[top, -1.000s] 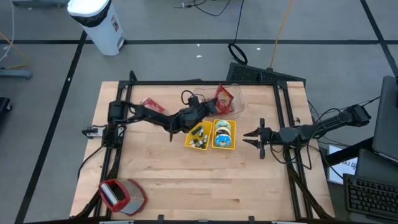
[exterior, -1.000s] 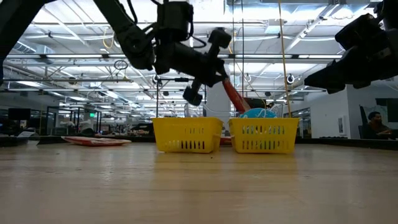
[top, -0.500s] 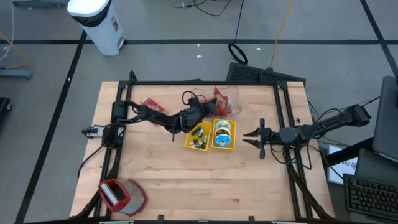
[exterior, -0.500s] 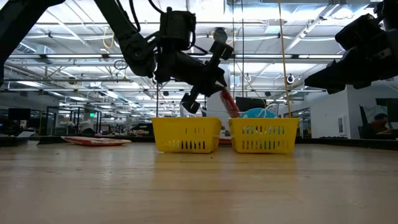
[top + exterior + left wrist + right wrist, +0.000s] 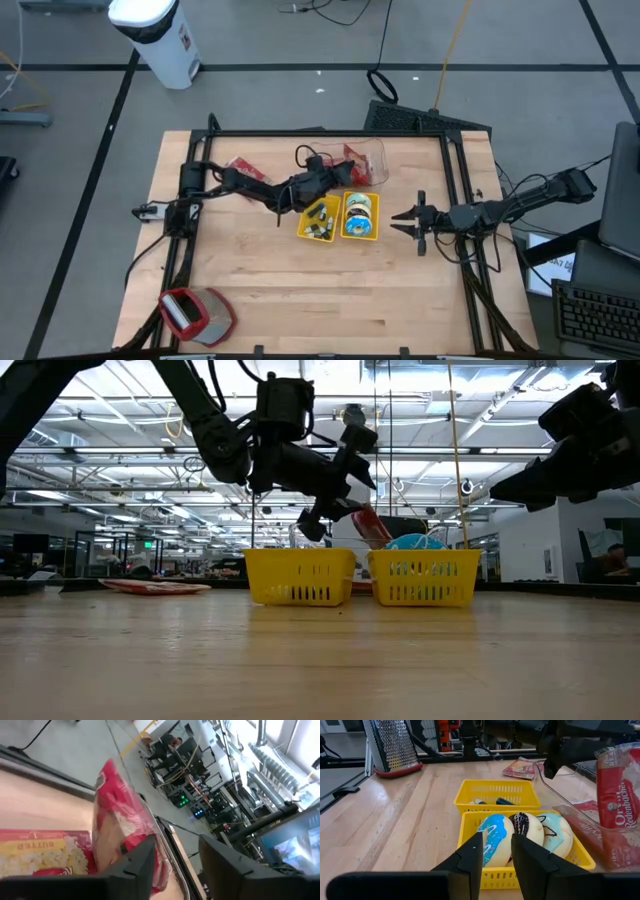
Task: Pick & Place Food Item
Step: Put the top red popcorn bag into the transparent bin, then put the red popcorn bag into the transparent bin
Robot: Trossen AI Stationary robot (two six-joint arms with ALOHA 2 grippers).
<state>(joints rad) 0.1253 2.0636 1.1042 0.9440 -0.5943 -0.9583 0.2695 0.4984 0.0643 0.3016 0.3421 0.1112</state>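
Worktop [image 5: 300, 290]: bare wood toward its near edge.
Clear bin [image 5: 372, 160]: far edge, holds the red popcorn bag [image 5: 358, 163].
Two yellow baskets [image 5: 340, 217]: centre, doughnuts [image 5: 520, 837] visible from the right wrist.
Left gripper [image 5: 332, 172]: fingers released beside the bag.
Right gripper [image 5: 400, 217]: fingers part-spread, empty.

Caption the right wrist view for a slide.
Right end effector faces a yellow basket of iced doughnuts, a red popcorn packet in a clear bin alongside.
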